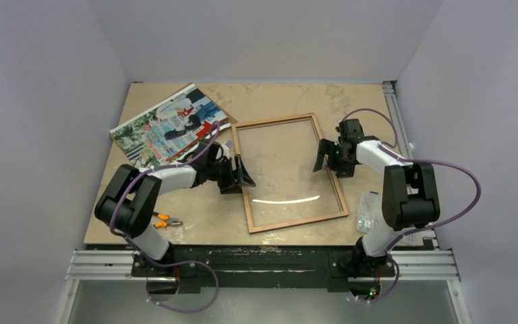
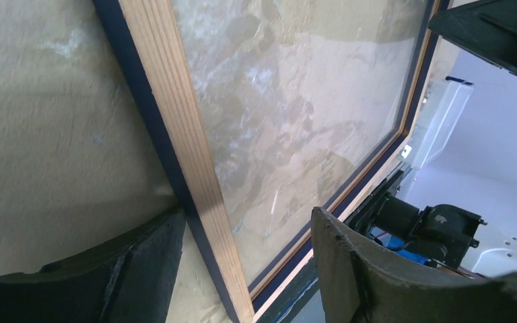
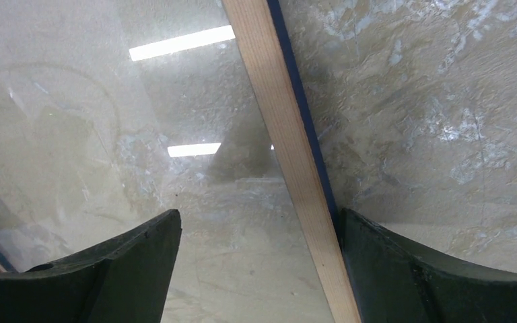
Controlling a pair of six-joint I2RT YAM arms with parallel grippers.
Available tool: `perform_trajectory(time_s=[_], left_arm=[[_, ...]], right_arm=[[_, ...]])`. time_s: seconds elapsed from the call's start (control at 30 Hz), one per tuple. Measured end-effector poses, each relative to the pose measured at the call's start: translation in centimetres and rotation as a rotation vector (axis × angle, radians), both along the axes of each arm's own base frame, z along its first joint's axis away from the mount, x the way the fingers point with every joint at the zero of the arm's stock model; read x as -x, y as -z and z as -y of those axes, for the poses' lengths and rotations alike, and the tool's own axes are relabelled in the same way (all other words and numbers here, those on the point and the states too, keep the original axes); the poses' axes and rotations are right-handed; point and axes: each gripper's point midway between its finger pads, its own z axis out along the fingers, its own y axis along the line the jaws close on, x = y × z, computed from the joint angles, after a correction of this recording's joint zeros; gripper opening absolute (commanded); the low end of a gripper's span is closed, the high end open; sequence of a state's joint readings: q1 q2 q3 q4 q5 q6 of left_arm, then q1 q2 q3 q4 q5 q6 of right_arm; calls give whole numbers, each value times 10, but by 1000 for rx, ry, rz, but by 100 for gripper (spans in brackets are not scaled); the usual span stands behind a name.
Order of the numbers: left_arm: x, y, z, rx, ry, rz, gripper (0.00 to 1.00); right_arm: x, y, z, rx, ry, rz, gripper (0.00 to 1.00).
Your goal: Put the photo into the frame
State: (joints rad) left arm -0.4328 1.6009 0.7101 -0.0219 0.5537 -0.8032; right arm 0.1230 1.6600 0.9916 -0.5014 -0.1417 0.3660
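Frame [image 1: 295, 221] lies back-up at centre of table [image 1: 276, 101], nothing in it. Photo [image 1: 168, 128] sits far left, not yet inserted. Left gripper [image 1: 243, 174] and right gripper [image 1: 322, 159] both wide, each straddling a side rail, gripping nothing.

Frame [image 1: 289, 172] rails inside L hand [image 1: 245, 173], R hand [image 1: 322, 157]

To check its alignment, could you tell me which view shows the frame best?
The top external view: the whole frame lies there, wood side up. The wrist views show only rail sections and pane.
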Motion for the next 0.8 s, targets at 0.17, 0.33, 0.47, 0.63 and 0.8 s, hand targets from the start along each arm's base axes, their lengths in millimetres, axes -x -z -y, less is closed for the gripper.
perform_trajectory(time_s=[0.17, 0.33, 0.47, 0.63, 0.8], left_arm=[[-16, -1, 8, 15, 0, -7, 66], [-26, -2, 14, 10, 2, -7, 65], [-33, -3, 22, -3, 8, 9, 65], [-34, -2, 25, -16, 7, 21, 66], [-30, -5, 19, -70, 6, 44, 72]], right_arm=[[0, -1, 1, -14, 5, 31, 85], [2, -2, 7, 2, 19, 54, 86], [6, 0, 14, 37, 36, 43, 86], [8, -1, 18, 51, 44, 29, 87], [7, -10, 18, 56, 47, 17, 88]])
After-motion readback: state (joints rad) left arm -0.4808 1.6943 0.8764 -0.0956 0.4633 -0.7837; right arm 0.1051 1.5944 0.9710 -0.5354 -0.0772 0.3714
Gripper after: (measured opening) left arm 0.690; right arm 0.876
